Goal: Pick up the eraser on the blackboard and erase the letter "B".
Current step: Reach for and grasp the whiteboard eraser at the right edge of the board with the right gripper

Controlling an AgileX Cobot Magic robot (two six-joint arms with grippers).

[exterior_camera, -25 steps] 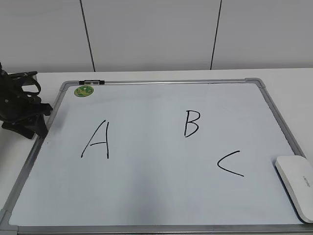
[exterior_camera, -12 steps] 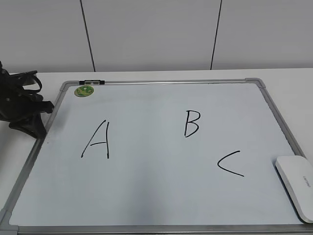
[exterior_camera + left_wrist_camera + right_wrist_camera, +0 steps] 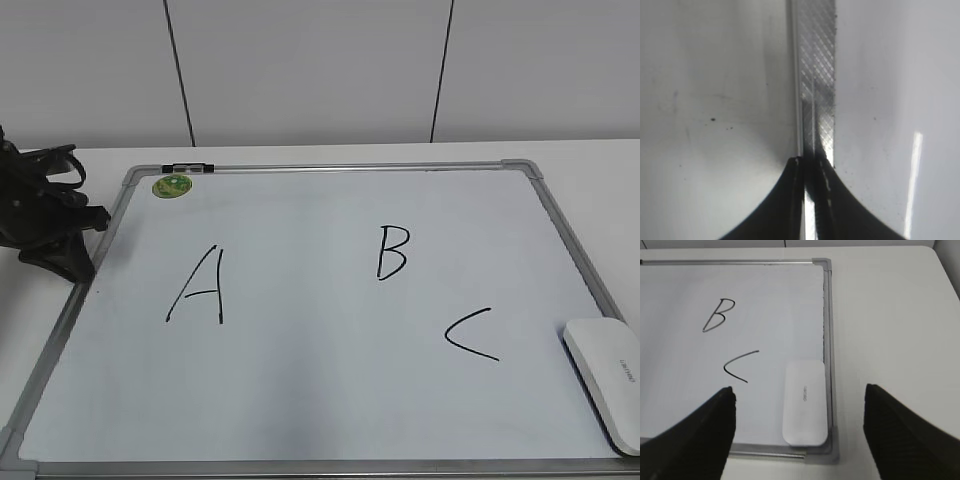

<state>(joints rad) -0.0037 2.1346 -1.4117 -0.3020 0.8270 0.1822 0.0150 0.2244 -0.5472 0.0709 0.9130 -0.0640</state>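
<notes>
One eraser [image 3: 804,402] beside the blackboard [image 3: 827,330] frame's right edge, untouched.

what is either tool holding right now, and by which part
Nothing. The right tool is open above the eraser; the left tool is shut on nothing at the blackboard frame.

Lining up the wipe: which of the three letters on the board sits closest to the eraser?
The "C", just left of the eraser near the blackboard's lower right corner. The "B" is farther up; the "A" is far left.
</notes>
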